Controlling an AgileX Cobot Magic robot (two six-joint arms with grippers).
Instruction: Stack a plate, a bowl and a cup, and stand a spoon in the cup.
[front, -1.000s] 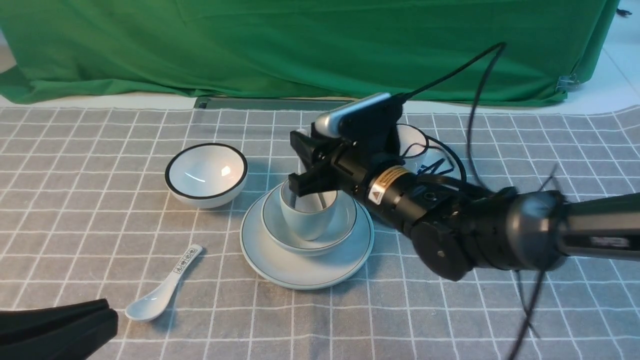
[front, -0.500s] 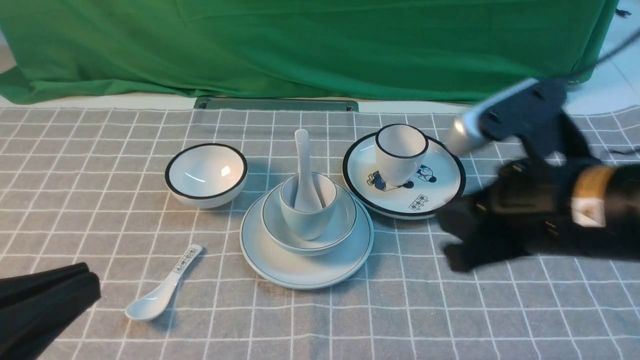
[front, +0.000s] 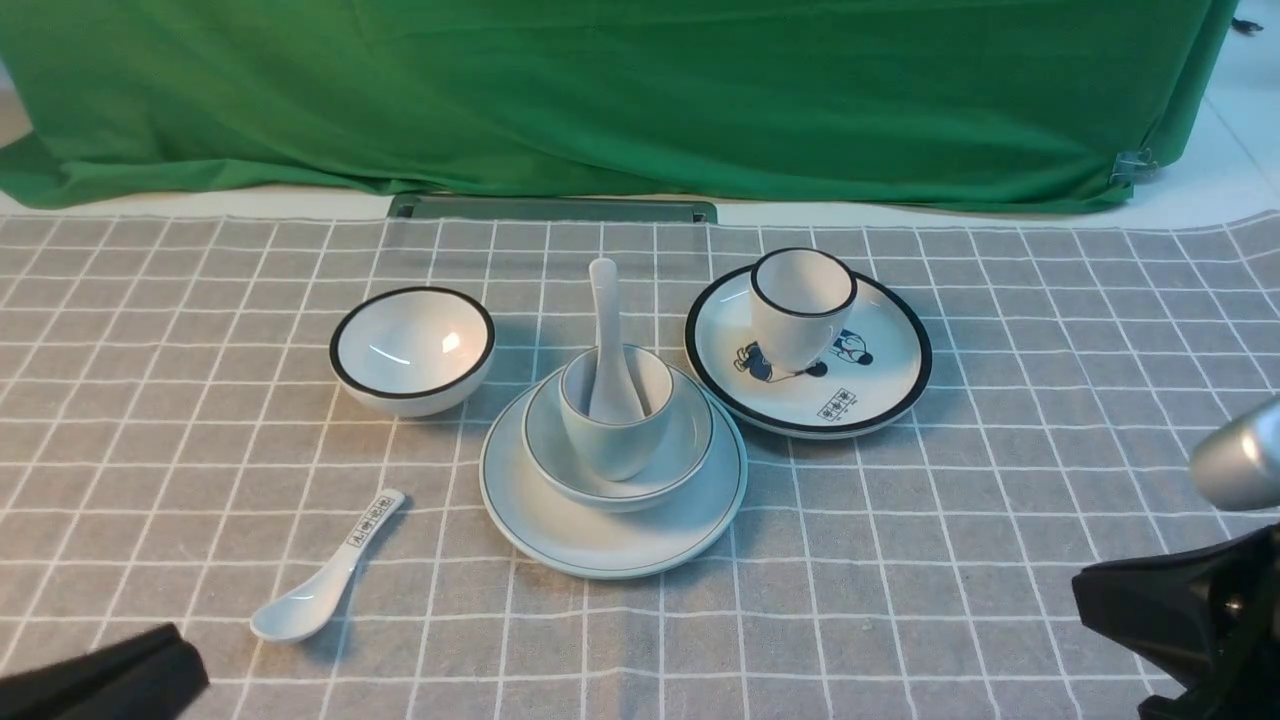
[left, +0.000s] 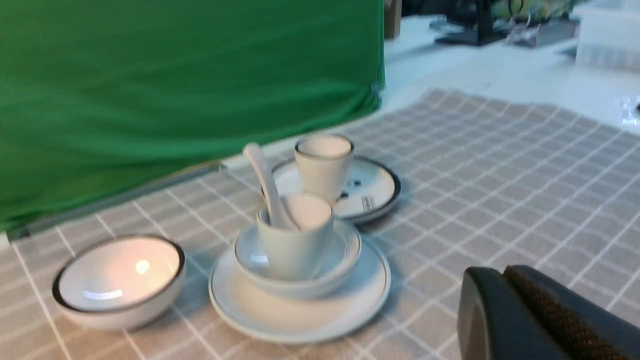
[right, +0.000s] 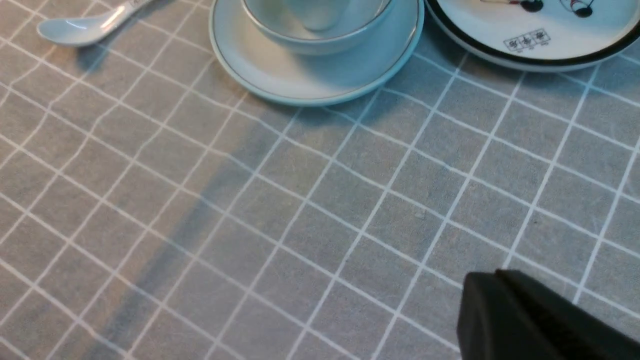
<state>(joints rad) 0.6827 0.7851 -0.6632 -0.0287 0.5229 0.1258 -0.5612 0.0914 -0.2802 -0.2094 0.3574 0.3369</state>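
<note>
Green cloth hung behind the grey checked tablecloth (front: 900, 560). On it the plate (front: 560, 535) carried the bowl (front: 690, 440), the cup (front: 612, 440) stood inside, the spoon (front: 603, 300) upright within. My left gripper (left: 505, 300) was pressed together, my right gripper (right: 492, 295) likewise, both empty, well apart from the stack.

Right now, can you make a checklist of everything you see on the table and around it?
Surface: grey checked cloth, flat.
Job's things: plate under bowl, cup in bowl, spoon standing in cup.
Clutter: black-rimmed bowl; printed spoon lying flat; black-rimmed cup on cartoon plate.
Grippers: left gripper shut; right gripper shut; both away from the stack.
Cables: nothing seen.
Surroundings: green curtain behind.
</note>
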